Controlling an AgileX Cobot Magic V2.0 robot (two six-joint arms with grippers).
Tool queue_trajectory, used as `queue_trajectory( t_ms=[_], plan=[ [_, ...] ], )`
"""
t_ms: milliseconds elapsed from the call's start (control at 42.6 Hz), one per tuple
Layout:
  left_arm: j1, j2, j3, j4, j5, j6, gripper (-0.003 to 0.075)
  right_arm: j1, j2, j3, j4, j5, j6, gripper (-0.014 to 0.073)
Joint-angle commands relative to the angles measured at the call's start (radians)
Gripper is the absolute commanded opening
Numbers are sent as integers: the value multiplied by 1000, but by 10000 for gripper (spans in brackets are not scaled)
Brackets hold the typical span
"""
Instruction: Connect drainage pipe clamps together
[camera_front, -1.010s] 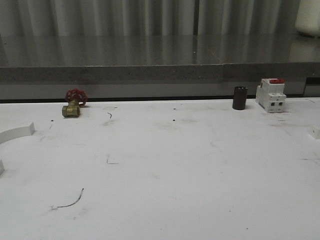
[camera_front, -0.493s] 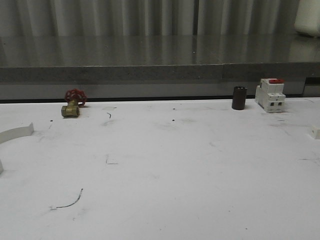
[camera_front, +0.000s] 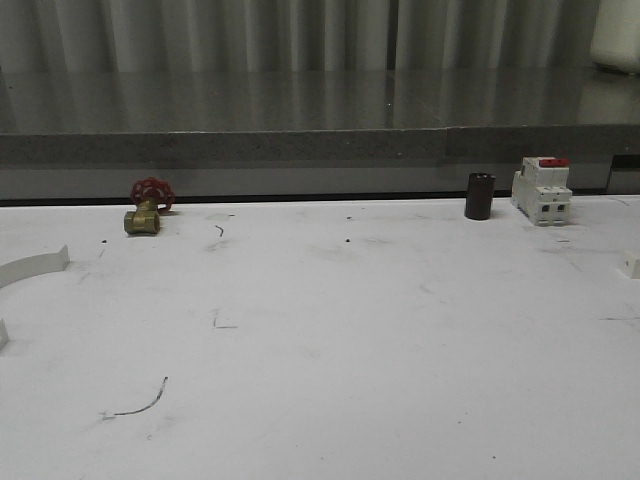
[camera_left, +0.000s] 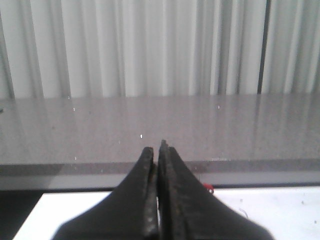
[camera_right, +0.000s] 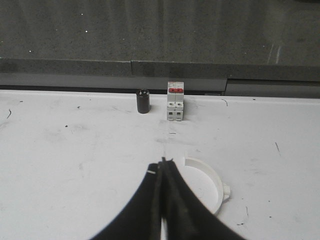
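Now both closed, left pincer (camera_left: 157, 155), right pincer (camera_right: 163, 167), nothing held.

My front view cuts one clamp (camera_front: 35, 266) off at the left edge; the right gripper (camera_right: 163, 165) hides part of the other clamp (camera_right: 212, 179).

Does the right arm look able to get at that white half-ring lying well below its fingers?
Probably yes. The white half-ring lies on bare table well below the right gripper, with nothing between them. The jaws are shut, so they would need to open first.
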Motion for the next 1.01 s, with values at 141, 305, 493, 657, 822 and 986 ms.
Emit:
queue_trajectory(
  t_ms=[141, 305, 493, 657, 822, 986],
  plan=[
    [-8, 257, -108, 13, 28, -11, -20, -1, 20, -36, -7, -70, -5, -60],
    [-8, 329, -106, 23, 49, -11, -20, -1, 21, -32, -7, -63, -5, -60],
    [-8, 371, -106, 21, 60, -11, -20, -1, 22, -32, -7, -55, -5, -53],
    [-8, 380, -106, 25, 81, -11, -20, -1, 22, -32, -8, -51, -5, 38],
    [-8, 380, -106, 39, 79, -3, 25, -1, 22, -32, -8, -39, -5, 282],
    [-8, 380, -106, 39, 79, -3, 241, -1, 22, -32, -8, -21, -5, 426]
  ],
)
